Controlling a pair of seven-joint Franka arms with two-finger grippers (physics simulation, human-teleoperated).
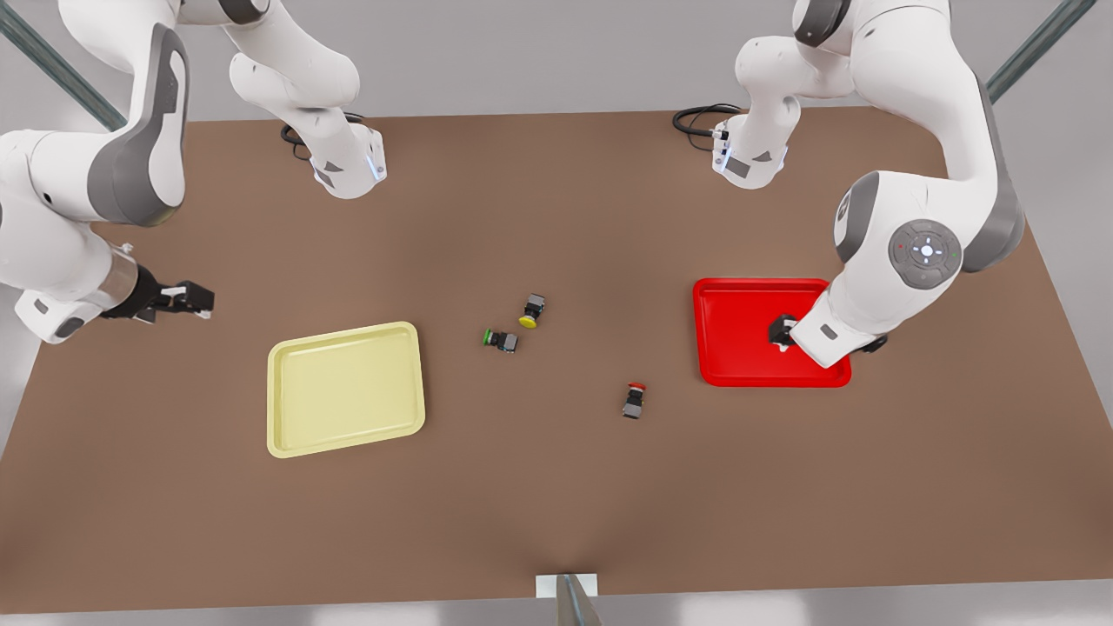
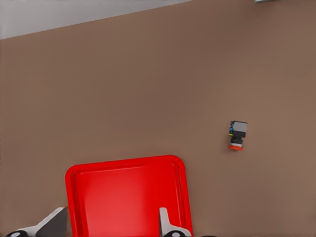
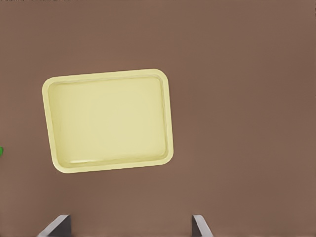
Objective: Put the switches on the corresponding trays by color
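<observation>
Nothing's sorted yet, as far as we can judge: both trays sit bare and both switches lie on the table (image 1: 556,487).

Red switch (image 1: 634,401): lies on its side, dark blocky body, small round red cap at one end. It's off the red tray (image 1: 739,348), near that tray's corner toward table centre, not touching the rim. We see it in the left wrist view too (image 2: 237,135), well clear of the red tray (image 2: 123,197).

Yellow switch (image 1: 532,310): same dark body, yellow cap, tipped over. Sits between the two trays, further from the red tray than the red switch is. Just beside it is a green-capped switch (image 1: 500,339), close but apart from it; we judge that one isn't part of the job.

Yellow tray (image 1: 346,387): pale, shallow, raised rim, rounded corners; it lies across the table from the red tray, w/ all three switches in between. It shows in the right wrist view as well (image 3: 108,121).

Left gripper (image 1: 783,332) hovers over the red tray interior, fingers (image 2: 165,219) spread wide apart, holding nothing. Right gripper (image 1: 193,298) hangs out past the yellow tray, on the side away from the red tray; fingers (image 3: 200,224) apart too, nothing between them.

Left to do, we reckon: both picks and both placements.
</observation>
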